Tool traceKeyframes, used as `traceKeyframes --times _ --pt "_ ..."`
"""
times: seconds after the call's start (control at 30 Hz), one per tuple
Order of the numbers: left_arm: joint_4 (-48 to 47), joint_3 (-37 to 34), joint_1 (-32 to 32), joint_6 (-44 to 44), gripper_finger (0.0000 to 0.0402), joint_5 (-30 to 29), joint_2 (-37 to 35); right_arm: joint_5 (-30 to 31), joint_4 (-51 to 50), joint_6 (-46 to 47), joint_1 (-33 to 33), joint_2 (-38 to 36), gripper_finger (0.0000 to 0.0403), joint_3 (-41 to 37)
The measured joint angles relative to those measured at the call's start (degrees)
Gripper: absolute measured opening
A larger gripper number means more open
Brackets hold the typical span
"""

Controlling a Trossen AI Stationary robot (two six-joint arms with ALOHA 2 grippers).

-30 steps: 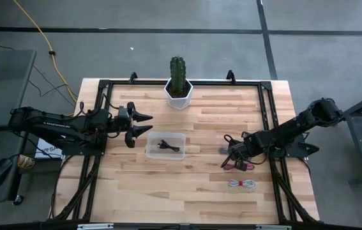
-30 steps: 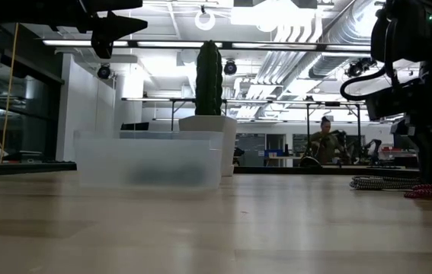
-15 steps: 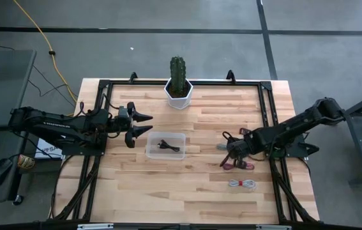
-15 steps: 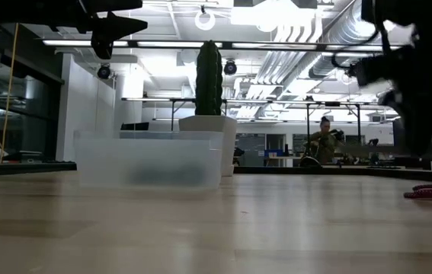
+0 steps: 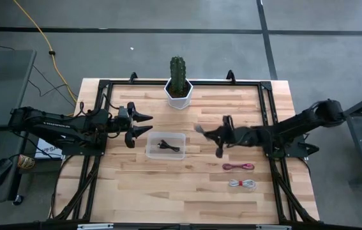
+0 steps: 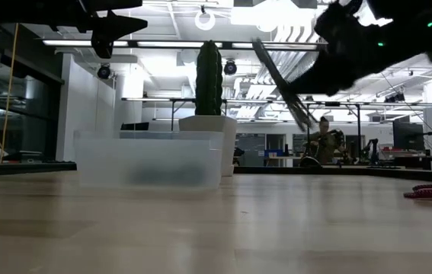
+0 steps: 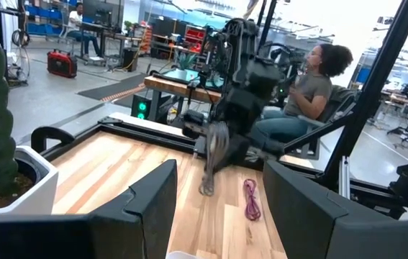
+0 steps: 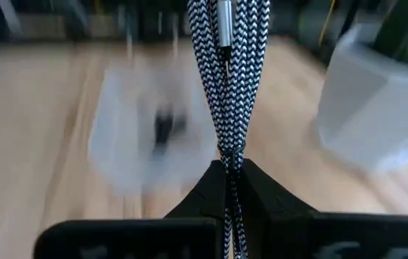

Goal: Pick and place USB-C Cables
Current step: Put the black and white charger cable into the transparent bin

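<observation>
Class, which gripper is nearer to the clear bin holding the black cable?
Left. The left gripper hovers just beside the clear bin, while the right gripper, carrying the grey cable, is farther away on the bin's opposite side.

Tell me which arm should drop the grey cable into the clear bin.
Right. The right gripper is shut on the grey cable, raised beside the clear bin; the left gripper waits open, holding nothing.

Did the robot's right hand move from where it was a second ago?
Yes. The right gripper, shut on the grey cable, has swung away from the dark red cable toward the clear bin.
</observation>
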Motion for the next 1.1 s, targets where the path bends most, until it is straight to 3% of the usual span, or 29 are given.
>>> traceKeyframes --times 0.17,0.5,1.1 --pt "-0.08 0.00 0.00 0.48 0.0188 -0.12 0.15 -7.91 16.65 -1.02 -4.30 4.22 0.0001 0.98" --pt "-1.02 0.00 -0.02 4.92 0.0188 0.81 0.33 -15.02 15.31 -3.39 -5.84 13.07 0.0002 14.77" --pt "-0.61 0.00 -0.04 2.01 0.0188 -3.23 0.52 -17.91 16.39 0.65 -6.54 21.68 0.0001 19.92"
